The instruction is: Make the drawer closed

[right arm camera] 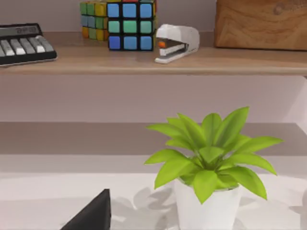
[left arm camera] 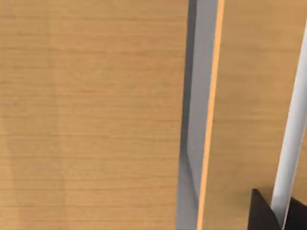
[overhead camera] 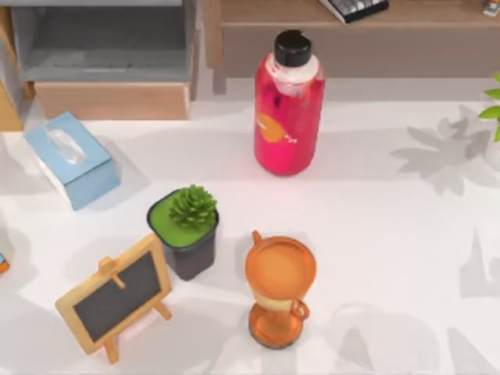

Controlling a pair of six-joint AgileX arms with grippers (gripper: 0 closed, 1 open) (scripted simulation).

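Note:
The drawer [overhead camera: 113,100] stands pulled out at the table's back left, its plain tan wooden front at the top view's left edge. In the left wrist view, light tan wood [left arm camera: 91,115] is very close, split by a narrow grey gap [left arm camera: 194,120]. I cannot tell which part of the cabinet this is. A dark part of my left gripper [left arm camera: 268,215] sits at that view's corner. A dark tip of my right gripper [right arm camera: 93,215] hangs low over the table, facing a leafy plant in a white pot [right arm camera: 211,191].
A blue tissue box [overhead camera: 70,160] lies just in front of the open grey compartment. A red bottle [overhead camera: 289,109], a succulent in a black pot [overhead camera: 187,230], a small chalkboard easel [overhead camera: 116,297] and an orange trophy cup stand mid-table. The brown shelf [overhead camera: 351,31] bears a calculator [right arm camera: 24,43], cubes and a stapler [right arm camera: 175,43].

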